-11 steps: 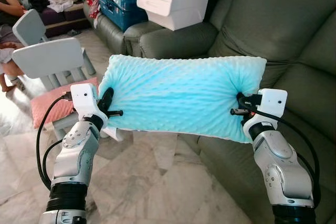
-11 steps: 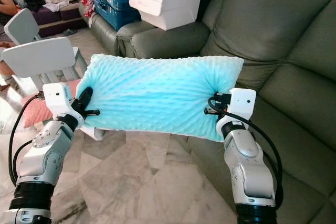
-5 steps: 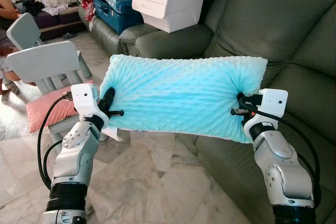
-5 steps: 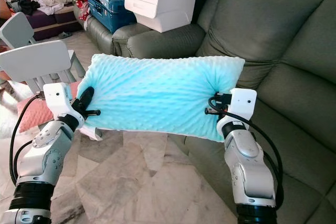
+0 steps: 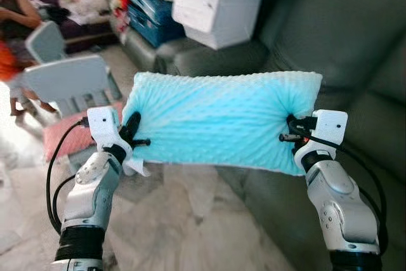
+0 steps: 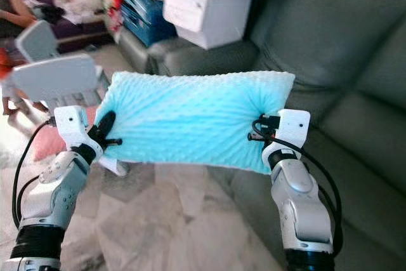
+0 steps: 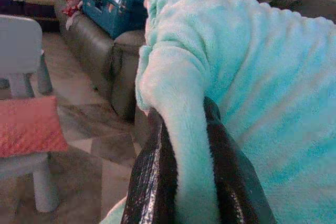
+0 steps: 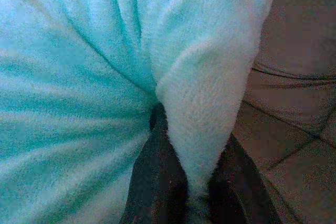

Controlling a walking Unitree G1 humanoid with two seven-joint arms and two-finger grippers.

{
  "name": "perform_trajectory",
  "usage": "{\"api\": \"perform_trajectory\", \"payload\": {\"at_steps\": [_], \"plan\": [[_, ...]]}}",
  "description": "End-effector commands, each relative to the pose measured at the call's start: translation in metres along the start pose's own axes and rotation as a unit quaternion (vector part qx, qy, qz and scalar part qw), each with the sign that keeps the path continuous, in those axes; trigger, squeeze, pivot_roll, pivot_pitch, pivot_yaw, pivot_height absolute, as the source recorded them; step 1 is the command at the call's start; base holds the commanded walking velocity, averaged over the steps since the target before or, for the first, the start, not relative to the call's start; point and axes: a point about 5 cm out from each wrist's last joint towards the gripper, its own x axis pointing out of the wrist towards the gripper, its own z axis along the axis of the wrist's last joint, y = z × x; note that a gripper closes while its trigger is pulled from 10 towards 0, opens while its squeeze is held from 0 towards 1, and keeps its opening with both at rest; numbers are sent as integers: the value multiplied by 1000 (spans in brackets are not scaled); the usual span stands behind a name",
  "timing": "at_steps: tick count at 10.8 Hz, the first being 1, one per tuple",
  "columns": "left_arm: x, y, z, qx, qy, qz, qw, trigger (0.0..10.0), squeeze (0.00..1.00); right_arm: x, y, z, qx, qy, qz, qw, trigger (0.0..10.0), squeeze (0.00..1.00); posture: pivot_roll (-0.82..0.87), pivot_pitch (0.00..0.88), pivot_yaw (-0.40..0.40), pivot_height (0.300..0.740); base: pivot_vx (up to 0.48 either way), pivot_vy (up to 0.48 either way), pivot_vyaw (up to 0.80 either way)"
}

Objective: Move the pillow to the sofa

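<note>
Compared with the earlier frames, the whole scene has shifted and blurred, indicating camera motion as the robot moves; the grip on the load is unchanged. Fluffy turquoise dimpled pillow [image 5: 219, 122] hangs stretched in the air between the two arms, above the marble floor [image 5: 184, 220] and just in front of the grey-green leather sofa [image 5: 355, 49]. Left gripper [image 5: 132, 132] is clamped on a fold of fabric at one short end; in the left wrist view the black fingers [image 7: 152, 182] pinch the plush between them. Right gripper [image 5: 290, 129] is likewise closed on a bunched fold at the opposite end, nearest the sofa seat. White storage box [image 5: 216, 6] and blue case [image 5: 147, 1] occupy the sofa's far section; a grey plastic child's chair [image 5: 66, 80] with a pink cushion [image 5: 63, 134] stands to the robot's left, and a person [image 5: 19, 14] sits beyond.

Progress, judged: pick-up is complete and transport is nearly so; lowering onto the free seat cushion and releasing both ends remain.
</note>
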Motion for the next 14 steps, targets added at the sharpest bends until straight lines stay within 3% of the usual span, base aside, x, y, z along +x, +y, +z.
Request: {"api": "perform_trajectory", "payload": {"at_steps": [1, 6, 14], "plan": [[-1, 4, 5, 0, -7, 8, 1000, 10000, 0, -1, -4, 10, -1, -21, -14, 1000, 10000, 0, -187, 0, 15, 740, 360, 0, 0], [-2, 2, 4, -4, -4, 2, 1000, 10000, 0, -1, -4, 10, -1, -20, -14, 1000, 10000, 0, -190, 0, 16, 740, 367, 0, -499], [-1, 2, 0, -7, 1, 15, 1000, 10000, 0, -2, -4, 10, -2, -18, -14, 1000, 10000, 0, -192, 0, 12, 740, 0, 0, -800]]}}
